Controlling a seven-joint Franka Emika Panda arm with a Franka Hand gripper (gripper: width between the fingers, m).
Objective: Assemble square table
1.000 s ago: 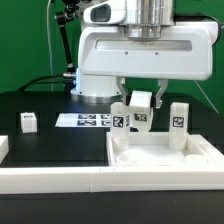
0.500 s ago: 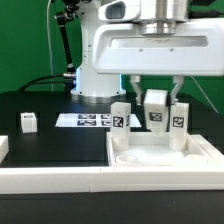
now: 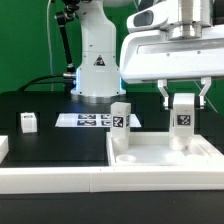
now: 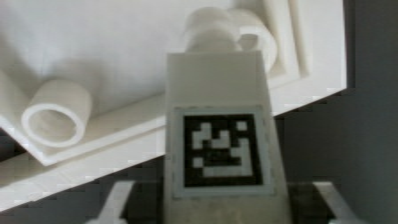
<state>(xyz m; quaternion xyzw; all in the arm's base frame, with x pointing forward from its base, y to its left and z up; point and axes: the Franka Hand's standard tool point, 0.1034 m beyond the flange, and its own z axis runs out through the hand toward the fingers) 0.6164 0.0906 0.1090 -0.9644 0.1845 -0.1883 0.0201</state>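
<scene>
The square tabletop (image 3: 150,152) lies in front of the robot base at the exterior view's right, with round sockets in its corners. One white tagged leg (image 3: 121,117) stands on its far left corner. My gripper (image 3: 184,104) is over the near right corner, shut on another tagged leg (image 3: 183,122) that hangs upright. It covers whatever stands behind it. A loose leg (image 3: 28,122) lies on the black table at the left. In the wrist view the held leg (image 4: 217,130) fills the space between my fingers (image 4: 118,205), with the tabletop (image 4: 107,45) and two sockets (image 4: 54,112) below.
The marker board (image 3: 85,120) lies flat behind the tabletop, near the robot base (image 3: 98,70). A long white border bar (image 3: 50,182) runs along the front edge. A white block (image 3: 3,147) sits at the far left edge.
My gripper has carried the held leg toward the exterior view's right, from between the two standing legs to in front of the right one, which no longer shows separately.
</scene>
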